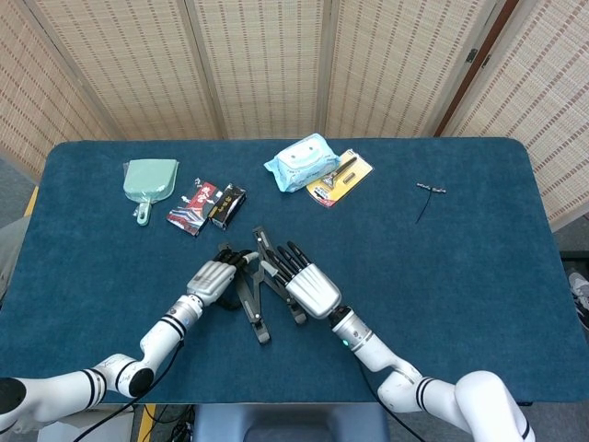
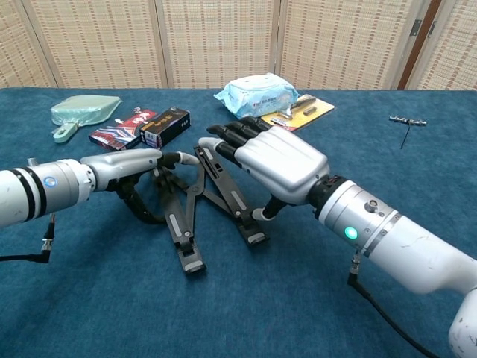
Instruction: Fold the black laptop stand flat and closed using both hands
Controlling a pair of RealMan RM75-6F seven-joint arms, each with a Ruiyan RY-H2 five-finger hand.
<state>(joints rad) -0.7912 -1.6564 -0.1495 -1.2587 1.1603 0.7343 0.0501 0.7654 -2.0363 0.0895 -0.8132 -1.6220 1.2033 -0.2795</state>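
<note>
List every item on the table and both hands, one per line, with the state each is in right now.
laptop stand: partly folded, legs close but not flat
left hand: on the stand's left leg
right hand: fingers extended over the stand's right leg
wipes pack: lying closed
carded tool pack: lying flat beside the wipes pack
green dustpan: lying flat
black box: on its side
small metal tool: lying alone

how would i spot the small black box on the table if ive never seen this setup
Start at the blue table and go to its far left, where a pale green dustpan lies. Just right of it sits a red snack packet, and the black box lies against that packet: dark, rectangular, with gold print.
</note>
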